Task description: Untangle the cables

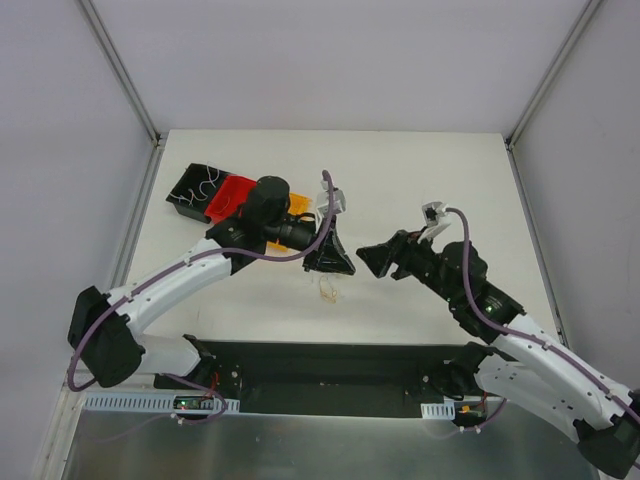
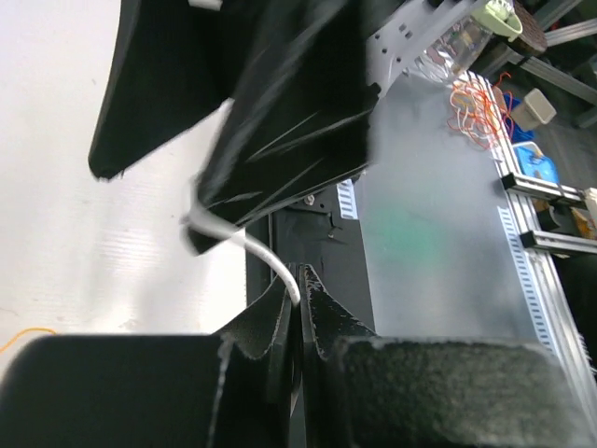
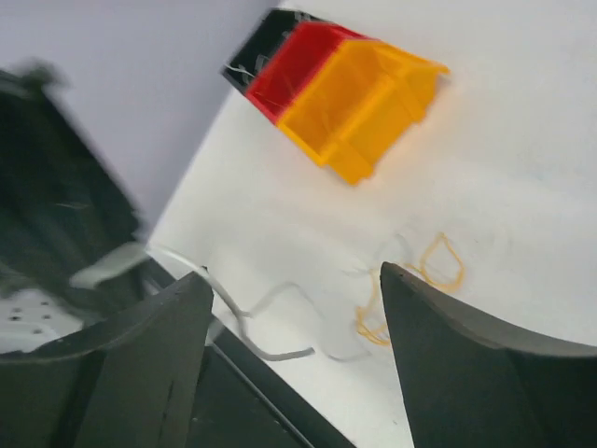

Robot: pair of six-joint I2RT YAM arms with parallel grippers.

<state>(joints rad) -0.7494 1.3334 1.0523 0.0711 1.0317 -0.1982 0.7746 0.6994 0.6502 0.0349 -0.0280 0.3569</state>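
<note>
The cables are a tiny tangle [image 1: 328, 291] of orange-tan and whitish strands on the white table, just below the two grippers. My left gripper [image 1: 330, 258] is shut on a whitish wire [image 2: 270, 261], pinched at its fingertips [image 2: 303, 275]. In the right wrist view that whitish wire [image 3: 270, 322] runs from the blurred left gripper [image 3: 56, 215] and ends in the air between my right gripper's fingers. My right gripper [image 1: 375, 258] is open and empty [image 3: 294, 275], hovering above the strands and facing the left gripper.
Three bins stand in a row at the back left: black [image 1: 192, 188], red [image 1: 230, 197] and orange [image 3: 373, 103], the orange one mostly hidden under the left arm in the top view. A dark strip [image 1: 330, 365] borders the table's near edge.
</note>
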